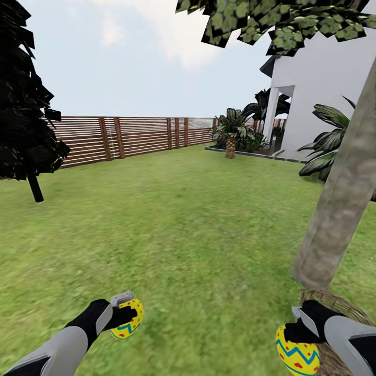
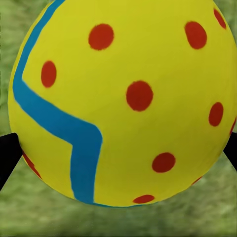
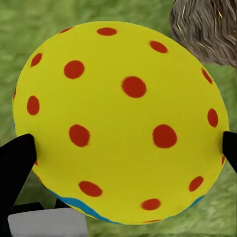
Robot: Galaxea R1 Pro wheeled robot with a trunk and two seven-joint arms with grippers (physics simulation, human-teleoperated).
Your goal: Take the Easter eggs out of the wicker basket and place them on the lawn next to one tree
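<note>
- L egg [image 1: 128,318]: long axis tilted, narrow end up toward 1 o'clock in head view; hangs over the lawn [image 1: 198,235] at approx 7 o'clock in the pic.
- L gripper [image 1: 125,315] clamped on it; black fingers [image 2: 7,155] press both sides. L arm comes in low from 8 o'clock, forearm angled up-right.
- R egg [image 1: 296,354]: long axis leans toward 11 o'clock, fat end down, at approx 5 o'clock, just beside the wicker basket [image 1: 342,313].
- R gripper [image 1: 303,331] closed on its top; R arm enters from 4 o'clock, over the basket rim.
- Both eggs yellow w/ red dots + blue zigzag band; in the R wrist view the band only peeks at one edge of the egg [image 3: 123,123].
- Tree [image 1: 342,198] trunk, grey-brown, leaning, rises right behind the basket.
- Far: slatted fence [image 1: 130,137] at 11–12, dark cypress [image 1: 23,99] at 9, white house [image 1: 324,89] at 2.
</note>
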